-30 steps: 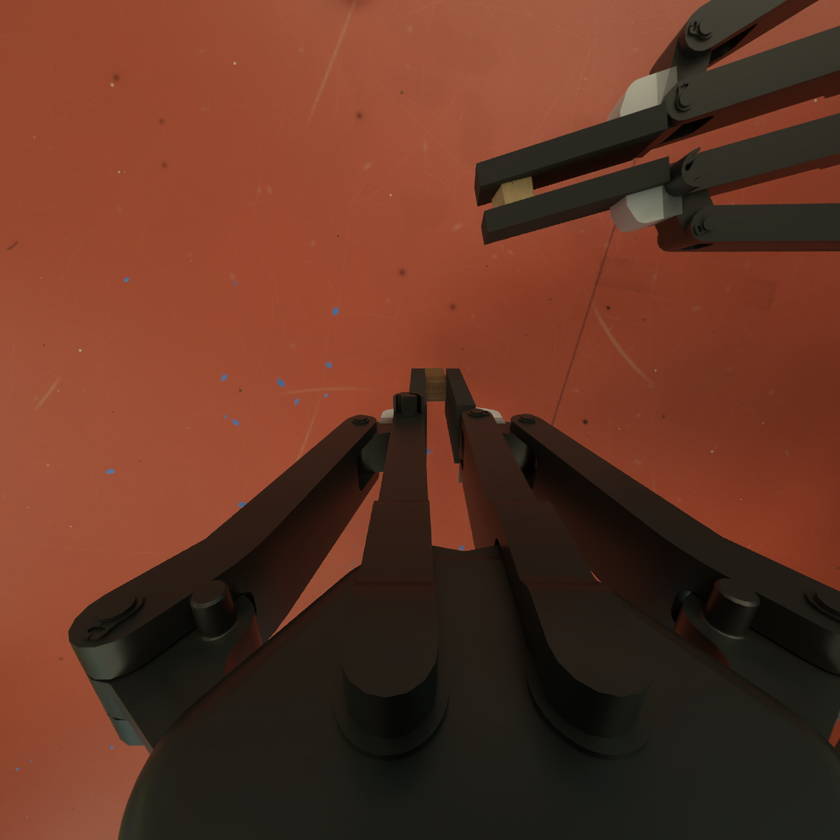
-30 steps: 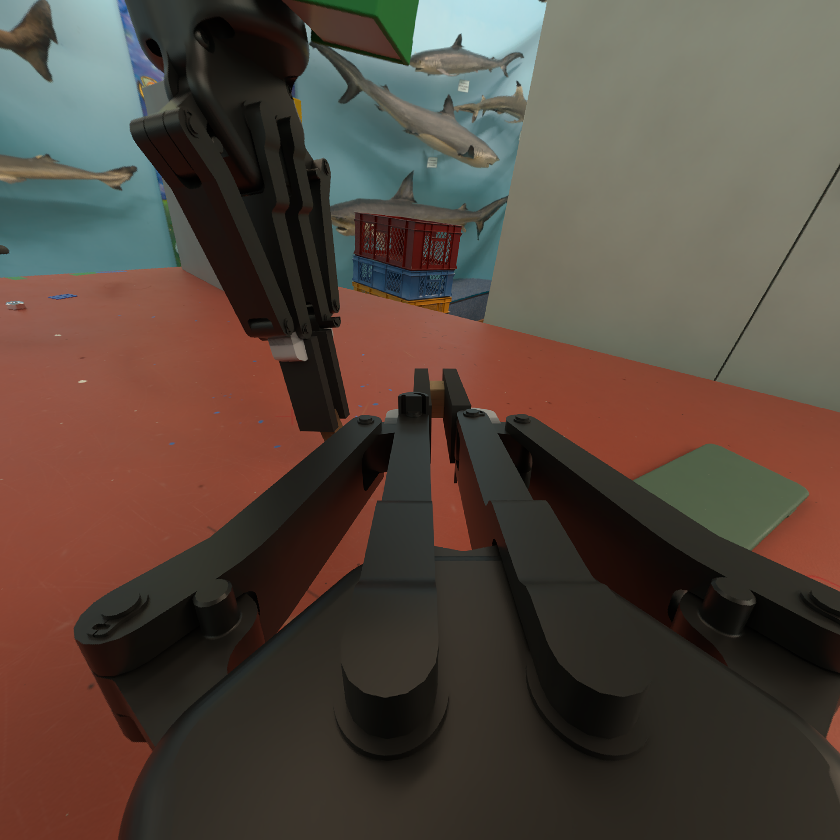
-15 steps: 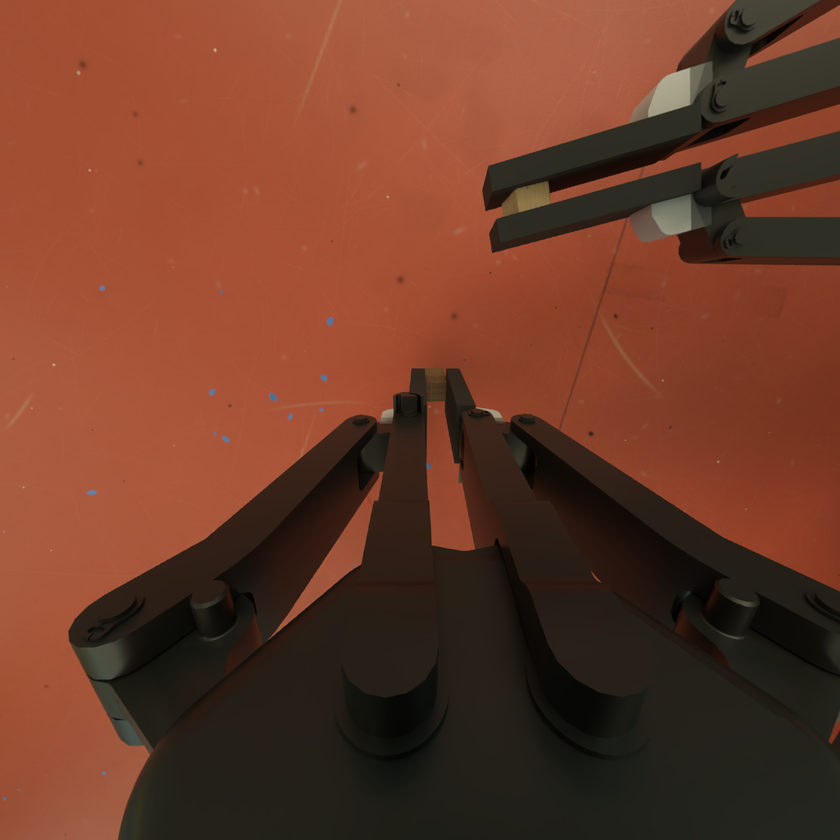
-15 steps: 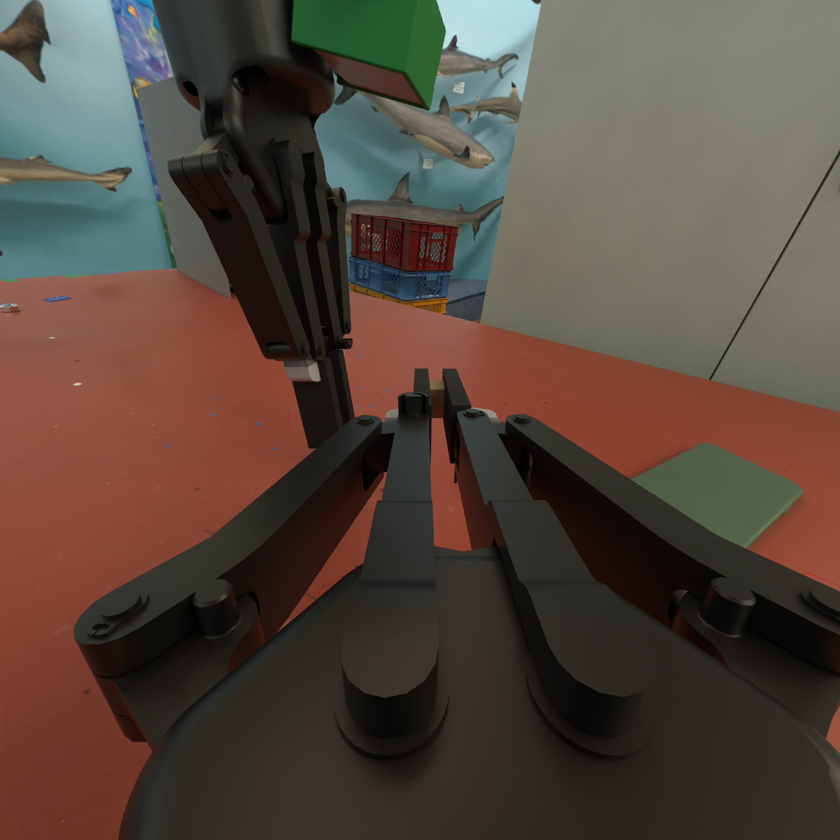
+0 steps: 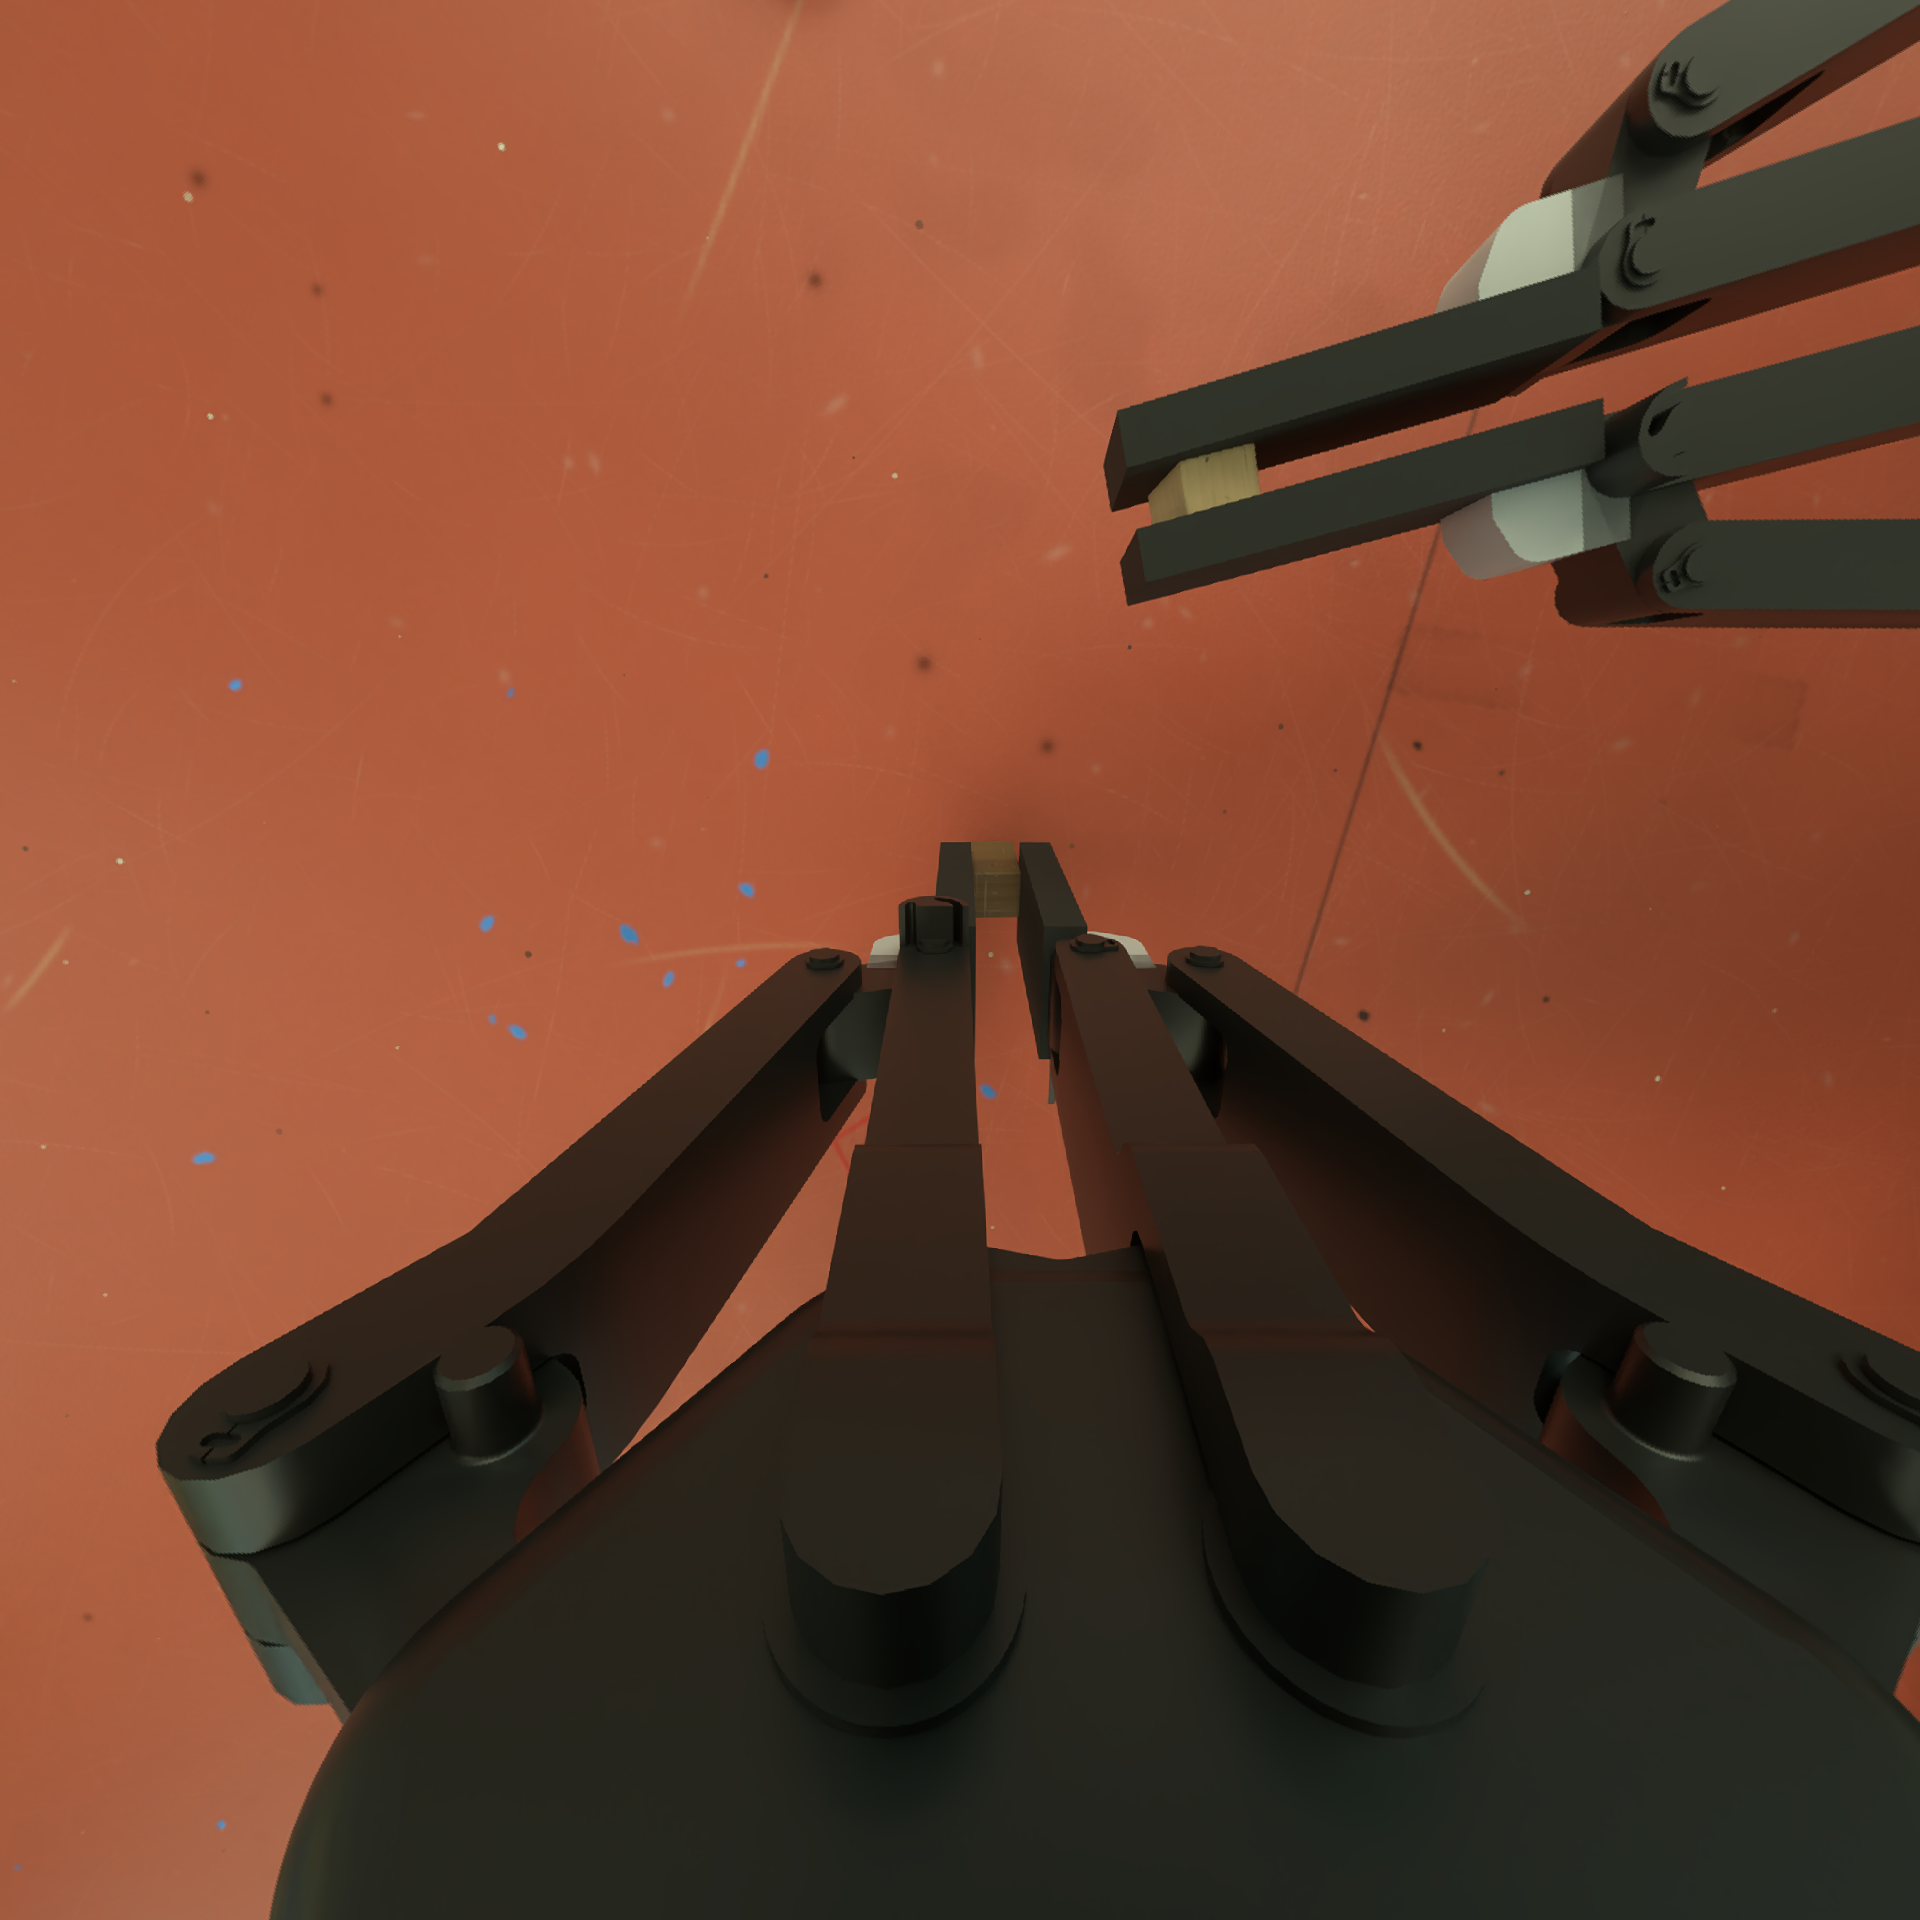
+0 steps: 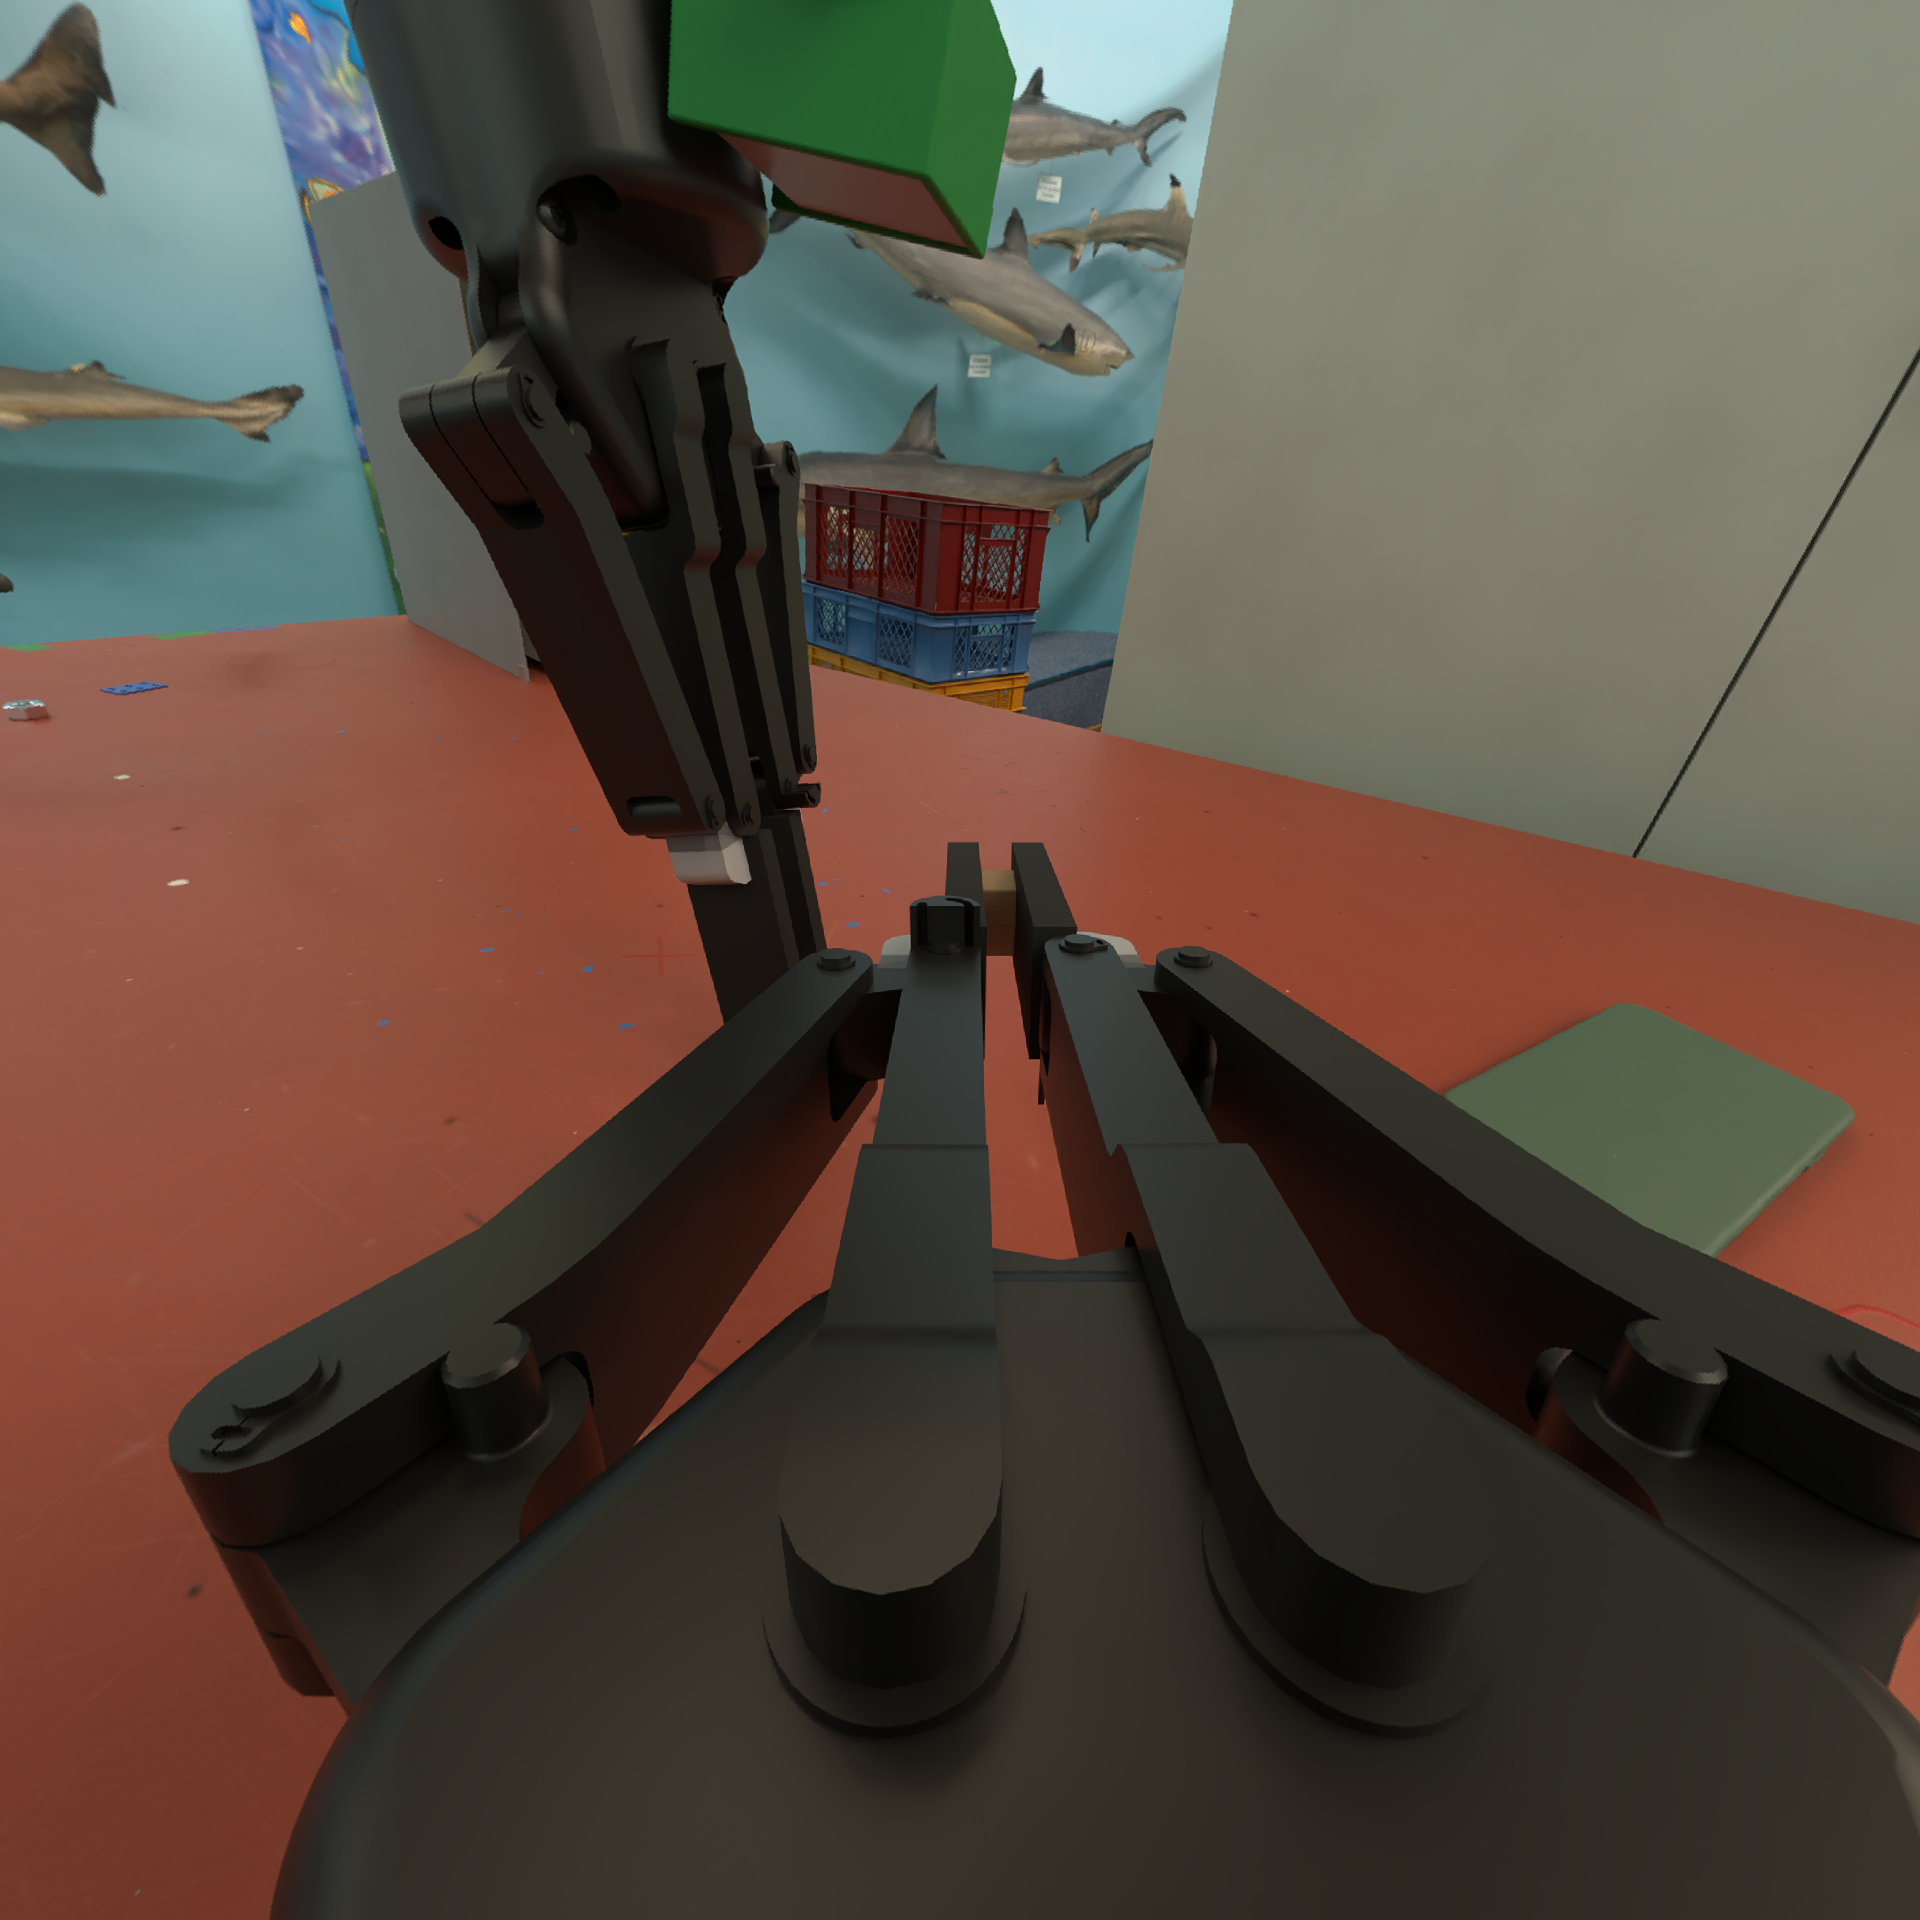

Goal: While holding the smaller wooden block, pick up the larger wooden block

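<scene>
My left gripper [image 5: 994, 878] points down at the red table [image 5: 520, 520] and is shut on the larger wooden block [image 5: 994, 883], held off the surface. My right gripper [image 6: 997, 894] is shut on the smaller wooden block [image 6: 998, 909], also held above the table. In the left wrist view the right gripper [image 5: 1153, 509] shows at the upper right with its pale block [image 5: 1205, 483] between the finger ends. In the right wrist view the left gripper's fingers [image 6: 758, 914] hang just left of mine, with their tips hidden behind my linkage.
A flat green mat [image 6: 1652, 1122] lies on the table at the right. Grey panels [image 6: 1507, 416] stand behind it. Stacked red, blue and yellow crates [image 6: 925, 592] stand beyond the table. A green box [image 6: 862, 104] sits on the left arm's wrist.
Both grippers stay shut on their blocks. In the right wrist view the left gripper has drifted right and looms closer. In the left wrist view the table specks have slid slightly down.
</scene>
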